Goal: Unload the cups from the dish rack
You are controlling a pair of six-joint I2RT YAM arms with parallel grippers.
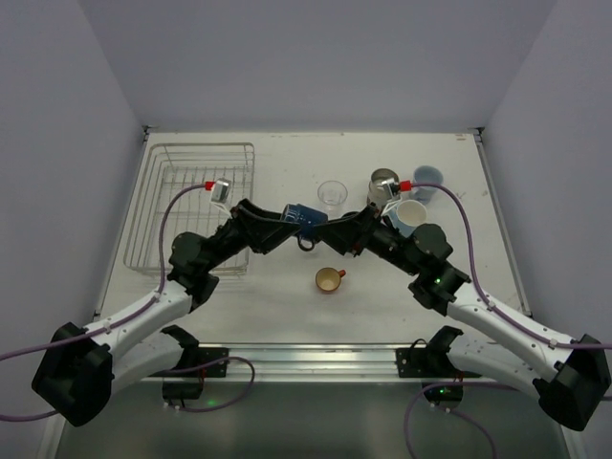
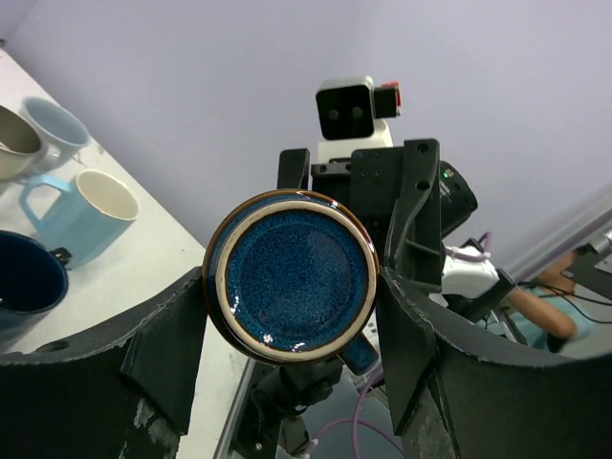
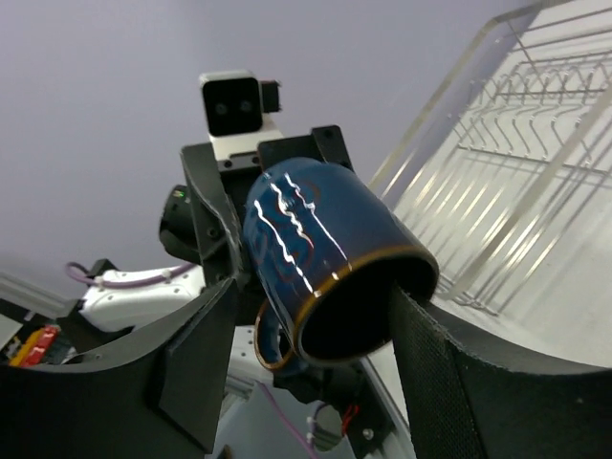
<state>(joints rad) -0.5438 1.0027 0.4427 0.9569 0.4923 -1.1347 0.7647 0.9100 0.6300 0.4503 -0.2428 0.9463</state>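
Observation:
A dark blue mug (image 1: 304, 218) hangs in the air above the table's middle, between my two grippers. My left gripper (image 1: 287, 222) is shut on it; in the left wrist view the mug's base (image 2: 292, 277) faces the camera between both fingers of the gripper (image 2: 292, 292). My right gripper (image 1: 330, 229) is open around the mug's mouth (image 3: 359, 306): one finger (image 3: 430, 363) lies at the rim and the other (image 3: 196, 354) stands apart. The silver wire dish rack (image 1: 158, 191) stands at the far left and shows no cups; it also shows in the right wrist view (image 3: 535, 163).
On the table stand a clear glass (image 1: 332, 196), an orange-red mug (image 1: 330, 280), a metallic cup (image 1: 383, 179) and two light blue mugs (image 1: 426, 191) (image 1: 409, 215). The left wrist view also shows a second dark blue mug (image 2: 29, 282).

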